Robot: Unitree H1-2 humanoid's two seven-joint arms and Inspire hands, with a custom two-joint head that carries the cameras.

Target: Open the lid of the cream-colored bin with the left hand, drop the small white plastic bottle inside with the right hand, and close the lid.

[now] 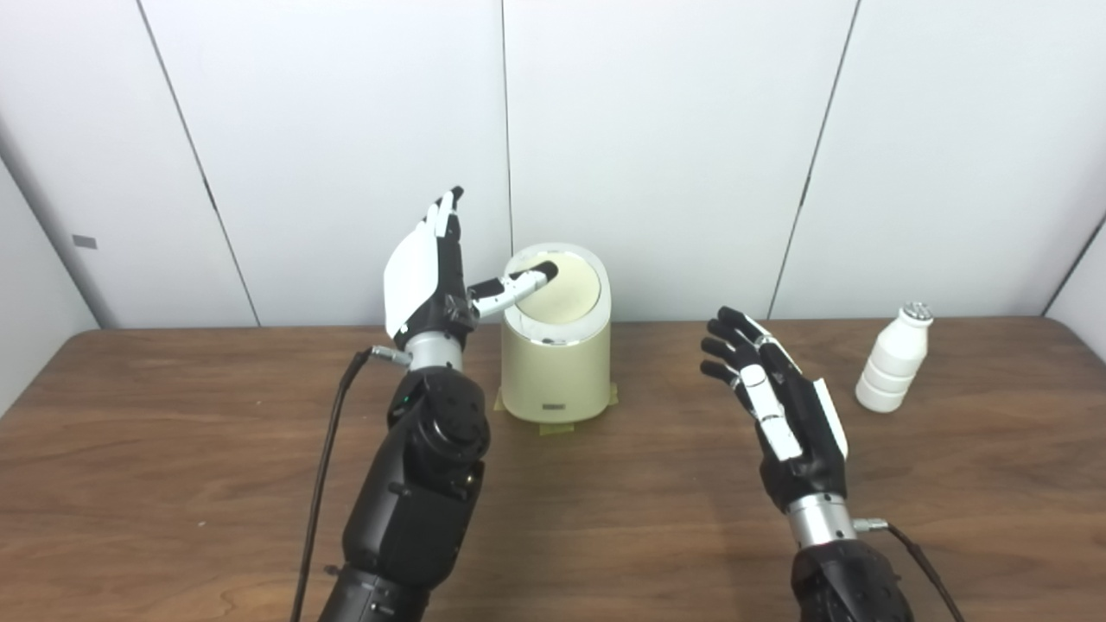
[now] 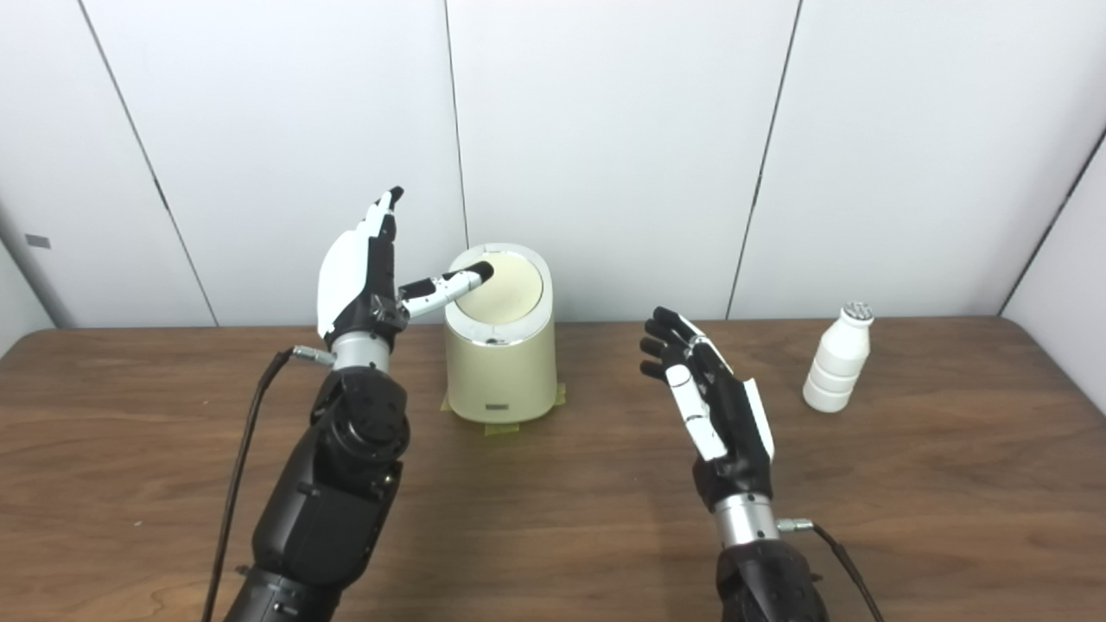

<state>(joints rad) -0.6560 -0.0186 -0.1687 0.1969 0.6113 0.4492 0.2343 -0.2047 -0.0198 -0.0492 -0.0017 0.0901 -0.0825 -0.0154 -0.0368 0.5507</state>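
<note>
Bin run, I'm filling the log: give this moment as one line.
left hand: open, thumb over bin lid | lid: down | right hand: open, empty | bottle: upright on table, untouched

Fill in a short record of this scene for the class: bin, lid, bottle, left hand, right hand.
bin: cream bin upright at the table's back, taped down
lid: lid in place, thumb tip over it
bottle: white bottle upright, right of the bin, untouched
left hand: left hand beside the bin, fingers pointing up
right hand: right hand open, empty
</note>
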